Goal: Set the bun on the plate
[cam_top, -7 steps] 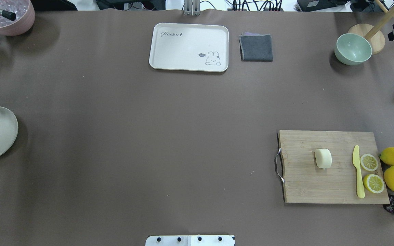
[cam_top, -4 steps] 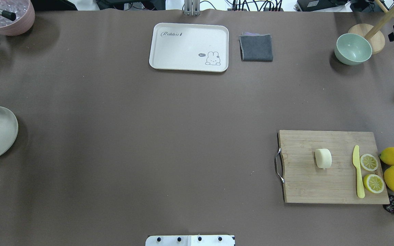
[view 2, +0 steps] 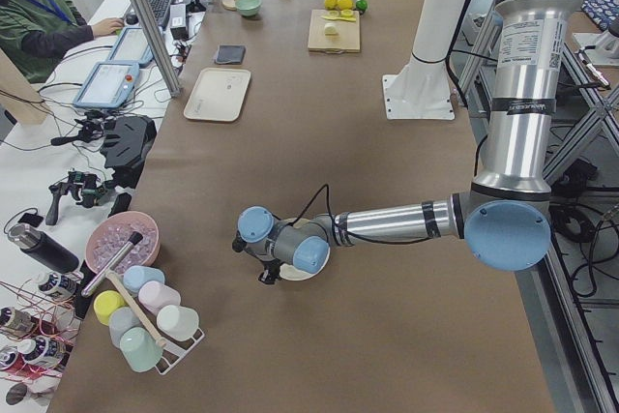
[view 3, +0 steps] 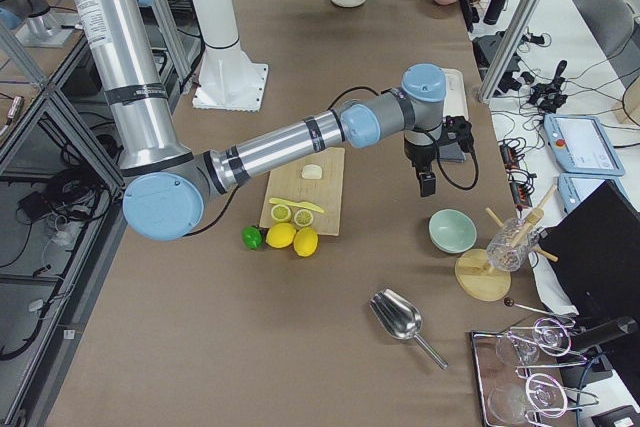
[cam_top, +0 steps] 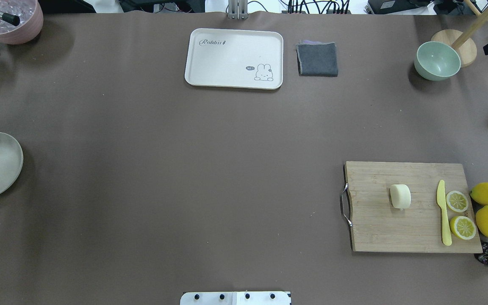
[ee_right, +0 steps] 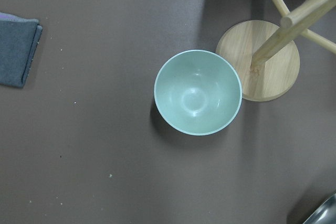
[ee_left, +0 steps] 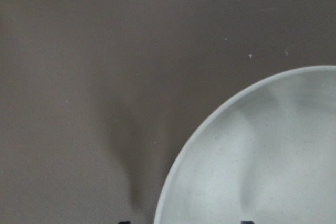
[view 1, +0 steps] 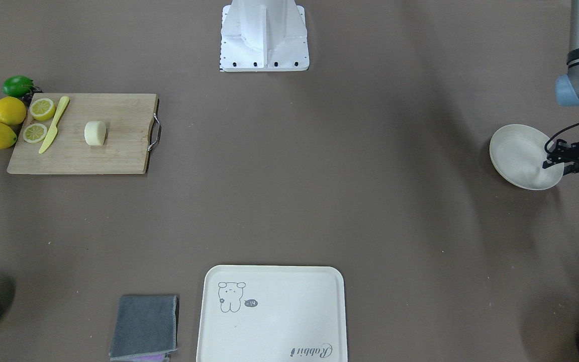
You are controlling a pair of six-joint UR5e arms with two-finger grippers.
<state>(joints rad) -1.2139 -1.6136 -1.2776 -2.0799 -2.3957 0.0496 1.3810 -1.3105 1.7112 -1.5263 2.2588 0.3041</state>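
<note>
Left gripper (view 1: 555,160) hung spread over our plate (view 1: 513,151) at the counter's (view 1: 319,176) left end, the bun (view 1: 95,133) sitting on the right-hand board (view 1: 118,156).

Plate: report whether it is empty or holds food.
Empty: the plate is bare inside; the bun sits far off on the cutting board.

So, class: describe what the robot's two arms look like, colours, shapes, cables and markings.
Both the left arm and right arm are silver-grey metal tubes with rounded light-blue joint caps and thin black bands. A black cable loops around each wrist. Each ends in small black jaws.
</note>
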